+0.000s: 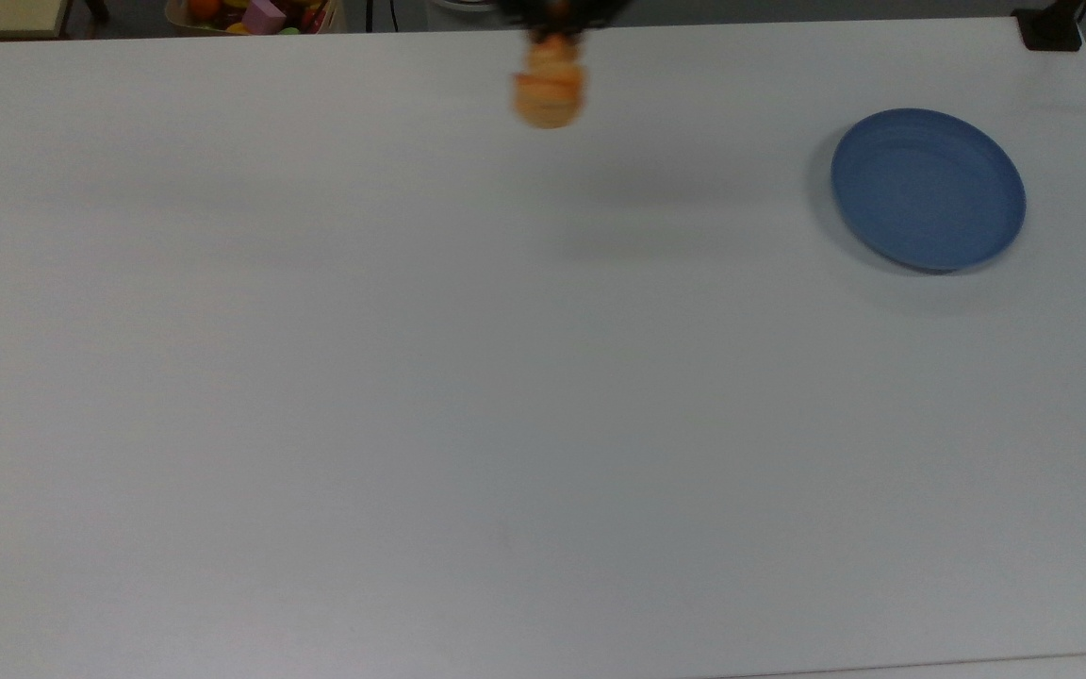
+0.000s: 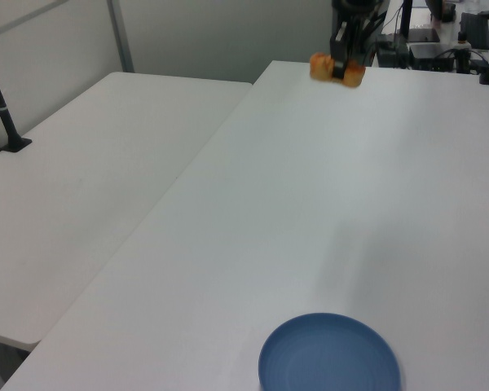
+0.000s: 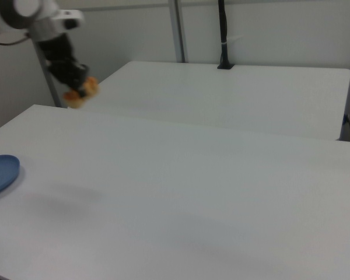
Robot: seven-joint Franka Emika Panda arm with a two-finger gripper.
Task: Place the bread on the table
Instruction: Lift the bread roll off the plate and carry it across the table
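One small golden-orange bread roll (image 1: 549, 87) hung near the upper edge of the top view, clear of the large plain white worktop (image 1: 468, 396) and well apart from the round blue plate (image 1: 928, 189), which lay bare toward the top view's right; a box of colourful toy pieces (image 1: 255, 13) sat beyond the worktop's far edge. From the left view, the dark gripper (image 2: 339, 68) pinched the roll across its middle, an orange end showing on either side of the fingers, high over the far part of the worktop, with the plate at the near edge and a second white table (image 2: 90, 179) alongside on the left view's left. From the right view, the gripper and roll rode in the air at the upper left, the plate's rim at the right view's left edge, pale walls and a black post (image 3: 222, 35) behind. Judged from this, the lift off the plate was done; lowering and release were left.
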